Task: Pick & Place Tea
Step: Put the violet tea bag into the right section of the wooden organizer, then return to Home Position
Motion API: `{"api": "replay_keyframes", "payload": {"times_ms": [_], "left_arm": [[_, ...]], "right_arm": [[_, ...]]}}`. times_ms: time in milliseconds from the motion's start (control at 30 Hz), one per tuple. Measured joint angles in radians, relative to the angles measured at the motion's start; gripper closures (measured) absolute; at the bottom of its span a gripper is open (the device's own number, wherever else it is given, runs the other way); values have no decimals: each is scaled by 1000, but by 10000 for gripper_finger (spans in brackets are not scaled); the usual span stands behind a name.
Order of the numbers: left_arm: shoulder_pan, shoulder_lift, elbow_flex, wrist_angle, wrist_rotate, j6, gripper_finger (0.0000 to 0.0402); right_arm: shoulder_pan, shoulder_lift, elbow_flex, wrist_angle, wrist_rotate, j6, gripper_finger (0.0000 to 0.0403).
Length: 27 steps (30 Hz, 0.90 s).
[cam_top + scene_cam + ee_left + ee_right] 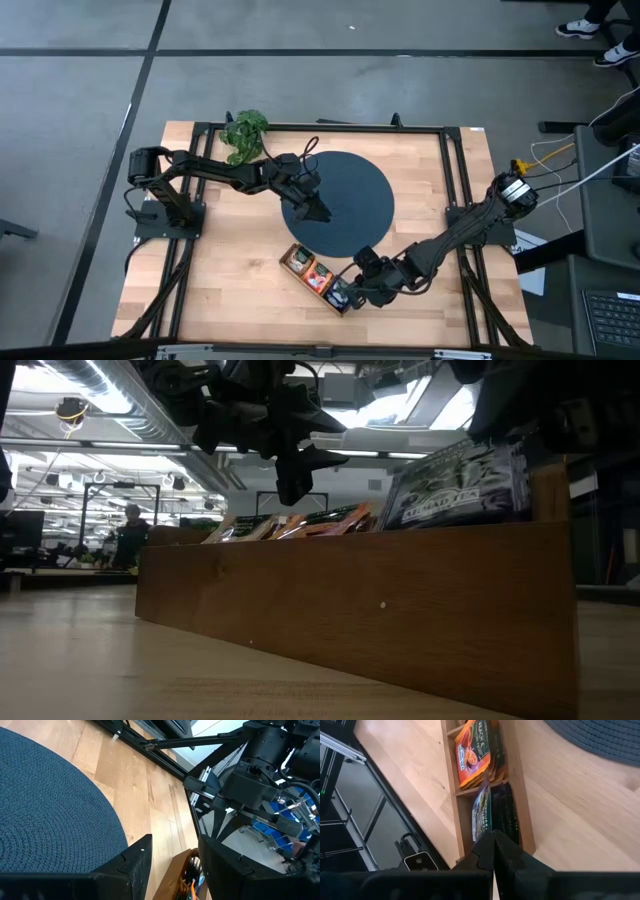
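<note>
A long wooden tray (318, 277) lies near the table's front edge and holds tea sachets standing on edge. Orange sachets (472, 750) fill one compartment and dark green ones (497, 807) fill the end compartment. My right gripper (493, 842) is shut and points steeply down right over the dark green sachets, at the tray's right end (352, 290). My left gripper (316, 208) hangs open above the dark round mat (350, 190), with nothing between its fingers (175, 840). My right gripper's shut tips stand at the top edges of the dark green sachets (490, 827) in the end compartment, coming from above. I cannot tell whether they touch a sachet or have one between them.
A leafy green plant (243, 133) stands at the far left of the table. Black frame rails (455, 180) run along the table's sides. In the low view the tray's long wall (350, 590) fills the foreground. Bare wood lies left of the tray.
</note>
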Motion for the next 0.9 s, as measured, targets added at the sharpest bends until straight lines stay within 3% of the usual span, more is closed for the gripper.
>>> {"api": "replay_keyframes", "payload": {"times_ms": [233,600,900], "left_arm": [[0,0,0,0,0,-1,245],[0,1,0,0,0,7,245],[-2,1,0,1,-1,24,245]], "right_arm": [[4,0,-1,15,0,3,386],[3,0,-1,20,0,3,309],[0,0,-1,92,-11,0,301]]}}
